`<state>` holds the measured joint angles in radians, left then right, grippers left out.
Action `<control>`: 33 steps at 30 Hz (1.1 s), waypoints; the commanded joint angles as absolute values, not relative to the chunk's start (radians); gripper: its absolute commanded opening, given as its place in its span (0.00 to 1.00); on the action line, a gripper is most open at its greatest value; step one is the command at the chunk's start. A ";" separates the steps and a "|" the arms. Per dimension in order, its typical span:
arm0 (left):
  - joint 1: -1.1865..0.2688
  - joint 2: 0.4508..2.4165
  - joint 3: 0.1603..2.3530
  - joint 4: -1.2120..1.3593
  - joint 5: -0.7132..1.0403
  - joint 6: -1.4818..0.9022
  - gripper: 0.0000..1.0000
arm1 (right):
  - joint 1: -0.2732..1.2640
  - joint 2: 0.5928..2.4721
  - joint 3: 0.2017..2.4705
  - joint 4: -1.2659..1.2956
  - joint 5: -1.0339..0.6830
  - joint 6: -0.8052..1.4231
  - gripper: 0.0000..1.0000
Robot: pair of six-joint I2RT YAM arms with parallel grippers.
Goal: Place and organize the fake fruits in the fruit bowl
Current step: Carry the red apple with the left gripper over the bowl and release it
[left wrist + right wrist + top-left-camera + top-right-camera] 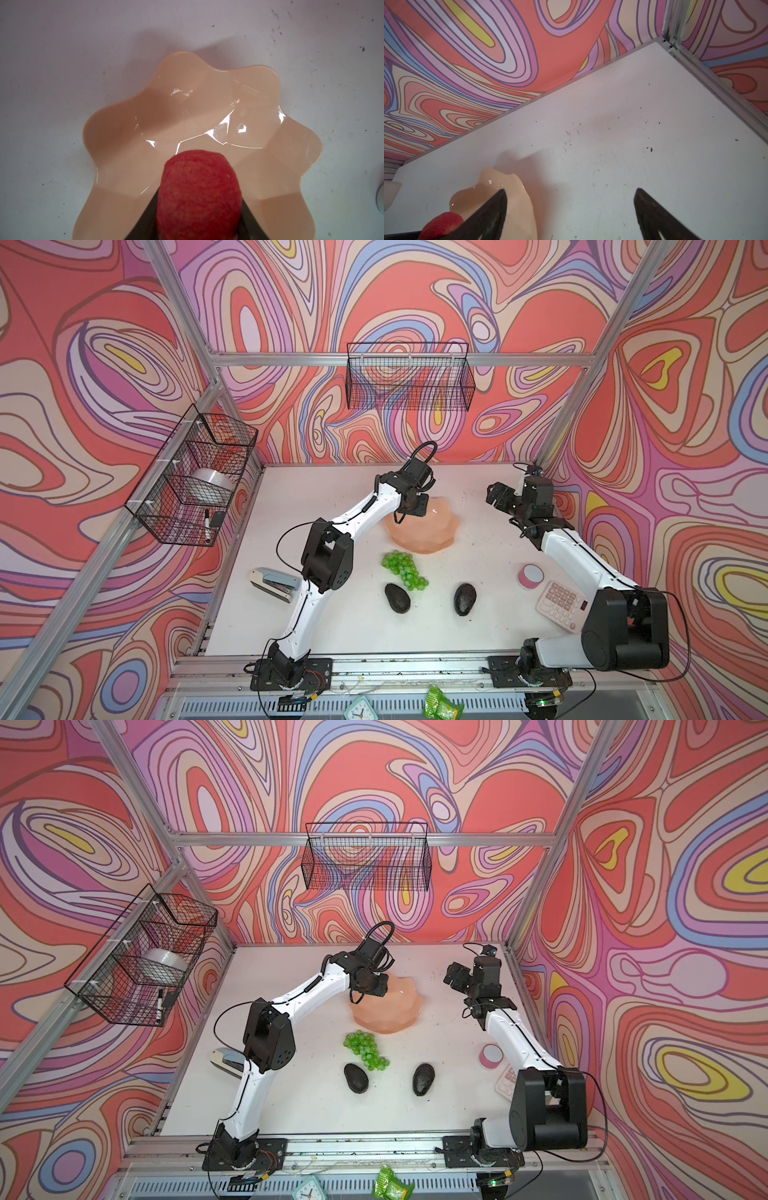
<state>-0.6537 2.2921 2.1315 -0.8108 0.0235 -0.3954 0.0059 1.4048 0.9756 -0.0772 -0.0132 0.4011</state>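
Left wrist view: left gripper point(200, 199) grasps red fruit point(199, 182) over far-centre part of fruit bowl point(207, 116); dropped from here it may bounce out. Right gripper point(571, 190) open, empty.

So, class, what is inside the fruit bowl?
The fruit bowl shows only bare glossy floor. The red fruit, gripped by the left gripper, hides the part beneath it.
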 commanded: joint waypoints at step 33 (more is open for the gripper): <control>-0.680 2.407 2.171 -0.880 -0.010 -0.479 0.80 | 0.008 1.398 1.006 -0.196 0.012 0.379 0.98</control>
